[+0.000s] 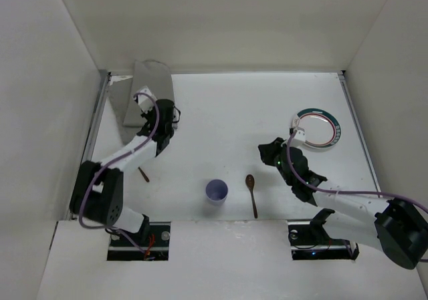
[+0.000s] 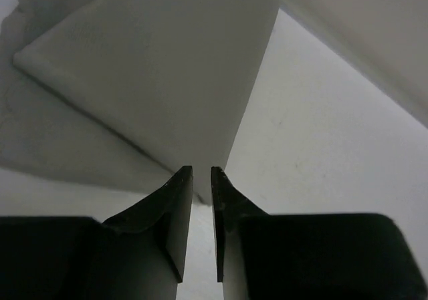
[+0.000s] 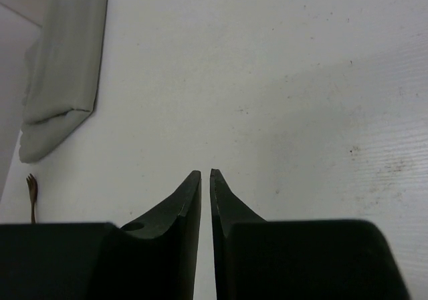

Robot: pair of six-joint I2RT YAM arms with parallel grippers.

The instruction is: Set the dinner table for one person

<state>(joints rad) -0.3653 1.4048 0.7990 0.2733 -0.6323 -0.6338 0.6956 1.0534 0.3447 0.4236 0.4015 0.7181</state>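
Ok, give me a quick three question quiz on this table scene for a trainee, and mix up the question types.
1. True or false: the spoon lies inside the plate.
2. Fill in: seen from above, the grey mat lies in the far ___ corner of the dinner table.
3. Which thing lies closest to the cup? A. the plate B. the spoon C. the grey mat

Key: 1 false, it lies on the bare table. 2 left. 3 B.
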